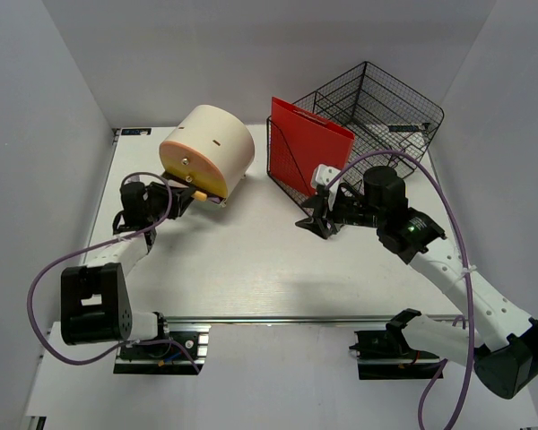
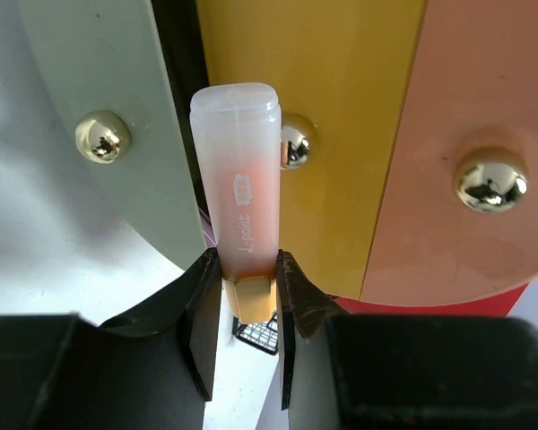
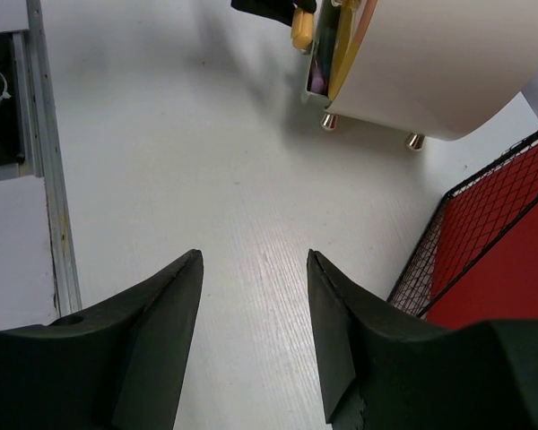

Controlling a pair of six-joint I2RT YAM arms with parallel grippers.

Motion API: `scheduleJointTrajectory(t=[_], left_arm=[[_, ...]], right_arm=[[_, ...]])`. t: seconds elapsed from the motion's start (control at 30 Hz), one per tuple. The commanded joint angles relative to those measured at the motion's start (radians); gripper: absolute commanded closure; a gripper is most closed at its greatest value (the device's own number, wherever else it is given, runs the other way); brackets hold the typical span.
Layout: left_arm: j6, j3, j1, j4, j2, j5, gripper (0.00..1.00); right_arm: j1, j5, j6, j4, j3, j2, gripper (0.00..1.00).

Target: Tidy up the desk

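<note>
Orange highlighter (image 2: 240, 193) clamped in left end effector (image 2: 247, 269) | label print unclear | right end effector (image 3: 254, 262) apart, empty

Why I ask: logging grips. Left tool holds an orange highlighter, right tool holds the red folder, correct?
No: the right wrist view shows the right tool open and empty over the desk. The left tool does hold the highlighter.

The bench (image 1: 251, 260) is white with a faint grain. The round organiser (image 1: 206, 148) is cream. Its front panels (image 2: 341, 107) are pale grey-green, mustard yellow and peach, with shiny metallic knobs (image 2: 490, 179). The marker (image 2: 242, 206) is frosted white over orange. The folder (image 1: 307, 148) is red, the mesh basket (image 1: 403, 107) black, the fingers (image 3: 152, 349) black.
</note>
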Motion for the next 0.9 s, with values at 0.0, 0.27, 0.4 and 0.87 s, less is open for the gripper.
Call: scheduleJointTrajectory(t=[0.0, 0.27, 0.4, 0.87], left_arm=[[-0.016, -0.012, 0.009, 0.105, 0.006, 0.044, 1.0], [-0.019, -0.008, 0.029, 0.156, 0.063, 0.052, 1.0], [-0.025, -0.011, 0.029, 0.188, 0.095, 0.059, 1.0], [-0.034, 0.017, 0.038, 0.296, 0.209, 0.136, 0.97]], right_arm=[[-0.007, -0.017, -0.014, 0.041, 0.001, -0.008, 0.44], [-0.007, -0.019, -0.02, 0.038, 0.0, 0.001, 0.44], [-0.007, -0.017, -0.022, 0.037, -0.002, 0.005, 0.44], [-0.012, -0.019, -0.028, 0.032, 0.0, 0.015, 0.43]])
